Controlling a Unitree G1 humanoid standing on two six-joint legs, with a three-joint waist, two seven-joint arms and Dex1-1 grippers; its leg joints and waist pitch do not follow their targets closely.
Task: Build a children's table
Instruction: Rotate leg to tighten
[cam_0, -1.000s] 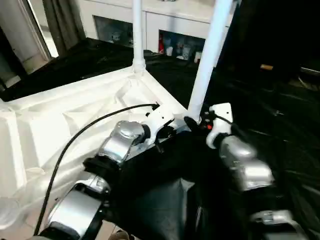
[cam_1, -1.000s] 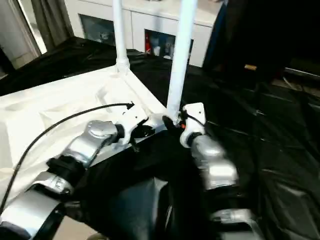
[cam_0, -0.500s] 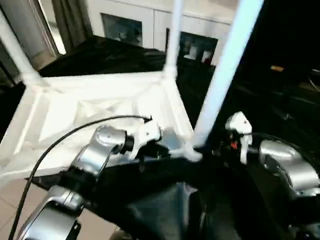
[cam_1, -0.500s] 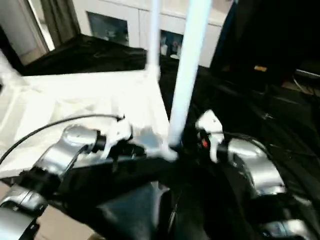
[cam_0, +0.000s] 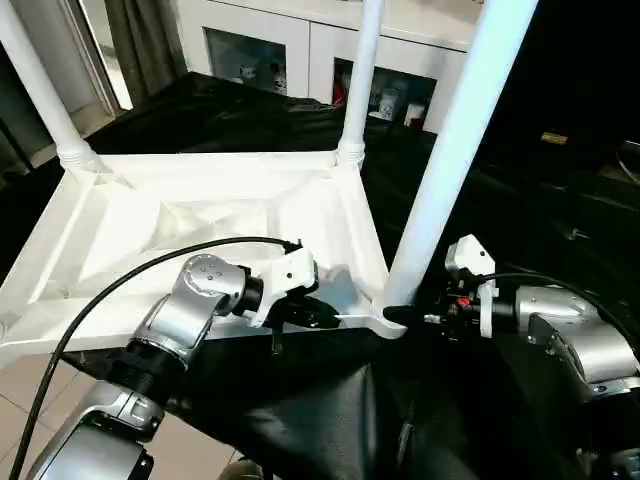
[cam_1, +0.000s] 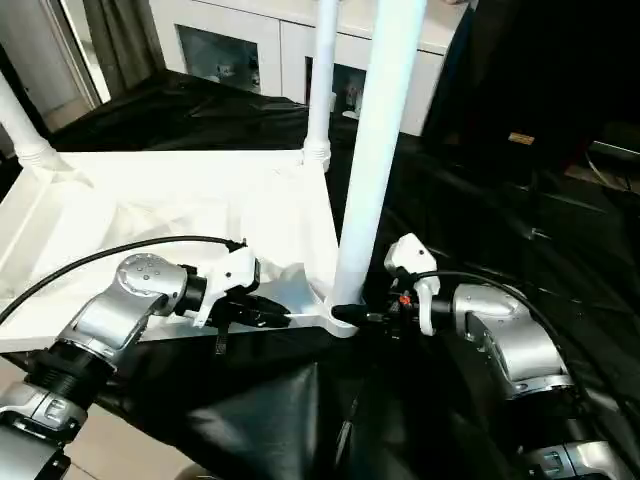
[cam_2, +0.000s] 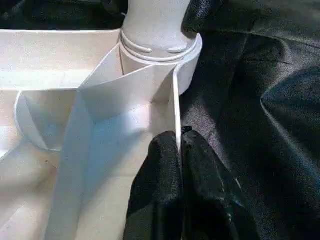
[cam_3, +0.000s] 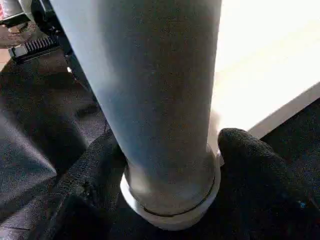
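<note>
While the white plastic rectangular tabletop (cam_0: 200, 215) lay upside down on the black cloth (cam_0: 300, 420), ribbed underside up, three long white tubular legs stood in its corner sockets. The nearest leg (cam_0: 455, 140) rose at the corner between the two grippers. The left gripper (cam_2: 179, 150) sat at the near rim just beside that corner, its black fingers pinched narrowly on the thin upright edge wall of the tabletop. The right gripper (cam_3: 170, 165) reached in from the opposite side at the foot of the nearest leg, its fingers (cam_3: 250, 165) partly open, one either side of the leg's base, close against it.
</note>
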